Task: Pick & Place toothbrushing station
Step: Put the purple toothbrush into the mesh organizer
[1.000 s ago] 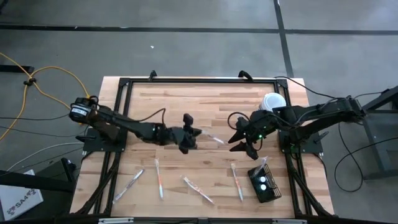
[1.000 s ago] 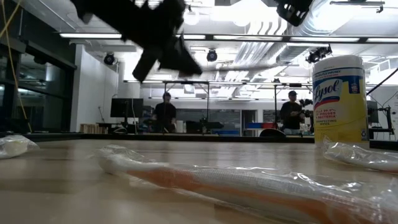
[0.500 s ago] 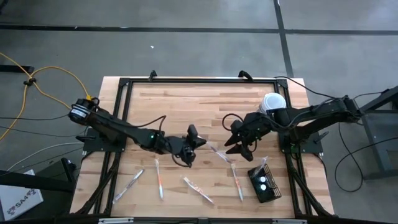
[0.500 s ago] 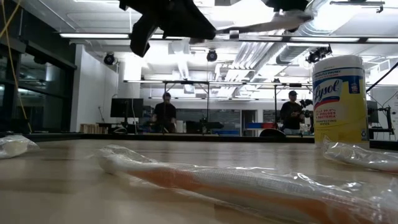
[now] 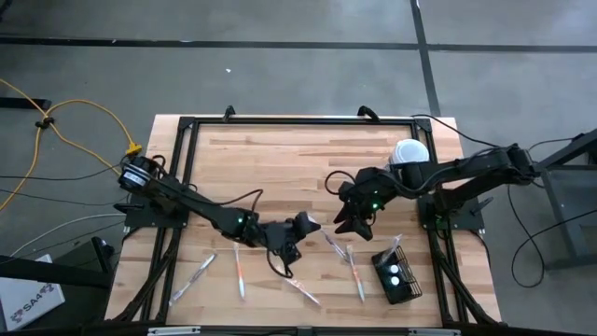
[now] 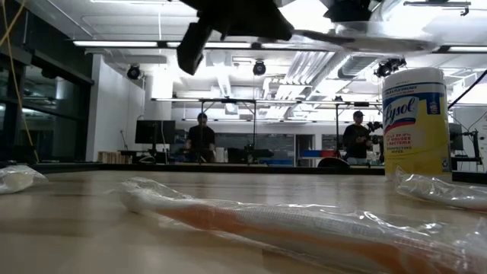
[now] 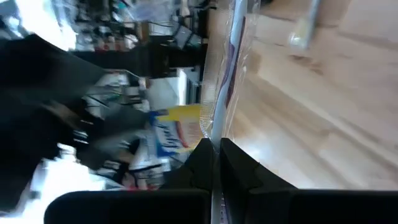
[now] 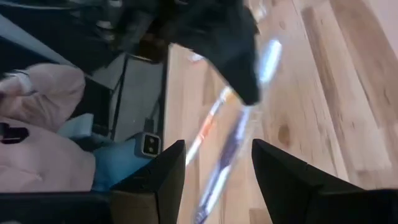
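The toothbrushing station, a black wire-mesh basket [image 5: 396, 273], stands near the table's near right corner. My left gripper [image 5: 298, 230] hangs above the middle of the table, shut on a plastic-wrapped toothbrush [image 5: 332, 245], which also shows in the left wrist view [image 7: 225, 74] and the low view [image 6: 358, 30]. My right gripper [image 5: 350, 224] is open just right of it, with the wrapped toothbrush [image 8: 231, 146] ahead of its fingers and clear of them. My left gripper pinches one end of the toothbrush's clear wrapper [image 7: 215, 142] between its two shut fingers. The rest of the brush sticks out past the fingertips toward the table's right. It is lifted clear of the table and lies about level in the low view.
Several more wrapped toothbrushes lie along the near edge [image 5: 194, 277], [image 5: 239, 266], [image 5: 298, 285], [image 5: 357, 275]. A yellow wipes canister with a white lid [image 5: 410, 152] stands at the far right. People stand in the room beyond the table [image 6: 202, 137].
My left gripper has carried the wrapped toothbrush toward the table's right and near edges and has rolled about its own axis. It has stayed shut. My right gripper has shifted a little toward the table's left, still open.
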Action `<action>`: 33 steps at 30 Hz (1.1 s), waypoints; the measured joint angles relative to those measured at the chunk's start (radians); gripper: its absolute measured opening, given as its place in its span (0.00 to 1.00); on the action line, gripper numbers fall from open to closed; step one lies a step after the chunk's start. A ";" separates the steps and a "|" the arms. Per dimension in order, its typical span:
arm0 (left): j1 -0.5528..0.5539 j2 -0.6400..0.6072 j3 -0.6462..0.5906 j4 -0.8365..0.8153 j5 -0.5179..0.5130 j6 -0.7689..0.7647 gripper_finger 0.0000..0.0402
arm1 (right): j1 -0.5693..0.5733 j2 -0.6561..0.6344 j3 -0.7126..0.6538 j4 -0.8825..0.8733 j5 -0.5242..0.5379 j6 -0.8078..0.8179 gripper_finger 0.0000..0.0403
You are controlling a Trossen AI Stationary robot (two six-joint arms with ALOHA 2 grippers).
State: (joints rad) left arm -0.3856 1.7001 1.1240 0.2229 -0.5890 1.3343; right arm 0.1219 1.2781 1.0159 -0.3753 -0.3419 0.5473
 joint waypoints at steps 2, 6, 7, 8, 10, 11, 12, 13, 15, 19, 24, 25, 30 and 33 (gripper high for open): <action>-0.009 0.001 0.000 0.010 -0.026 0.056 0.00 | 0.000 0.007 -0.003 -0.012 -0.017 0.009 0.44; -0.033 0.001 0.000 0.089 -0.035 0.116 0.00 | 0.005 0.027 -0.002 -0.012 -0.032 0.017 0.44; -0.041 0.001 0.000 0.107 -0.035 0.135 0.00 | 0.010 0.031 -0.003 -0.006 -0.032 0.017 0.44; -0.045 0.000 0.000 0.117 -0.030 0.155 0.00 | 0.013 0.040 -0.002 0.014 -0.031 0.016 0.44; -0.054 0.000 0.001 0.126 -0.028 0.191 0.00 | 0.016 0.049 0.000 0.024 -0.036 0.018 0.44; -0.056 0.000 0.001 0.126 -0.027 0.194 0.00 | 0.016 0.051 -0.003 0.020 -0.044 0.021 0.44; -0.056 0.000 0.000 0.129 -0.027 0.194 0.00 | 0.016 0.057 -0.004 0.026 -0.055 0.024 0.44; -0.056 0.000 0.000 0.131 -0.026 0.195 0.00 | 0.018 0.067 -0.002 0.048 -0.059 0.025 0.44; -0.052 0.000 0.000 0.134 -0.025 0.195 0.00 | 0.023 0.074 -0.001 0.060 -0.063 0.028 0.44; -0.047 0.000 0.000 0.134 -0.018 0.190 0.00 | 0.036 0.092 0.000 0.104 -0.063 0.028 0.44; -0.041 0.000 0.000 0.133 -0.015 0.187 0.00 | 0.035 0.116 0.000 0.157 -0.094 0.032 0.44; -0.041 0.000 0.000 0.133 -0.015 0.187 0.00 | 0.035 0.119 0.000 0.157 -0.098 0.032 0.44; -0.040 0.000 0.000 0.133 -0.013 0.185 0.00 | 0.035 0.137 -0.001 0.187 -0.111 0.029 0.44; -0.040 0.000 -0.001 0.133 -0.012 0.184 0.00 | 0.034 0.140 -0.002 0.191 -0.123 0.029 0.44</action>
State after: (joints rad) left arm -0.4259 1.7004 1.1229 0.3563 -0.6010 1.5185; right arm 0.1562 1.4177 1.0142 -0.1844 -0.4652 0.5766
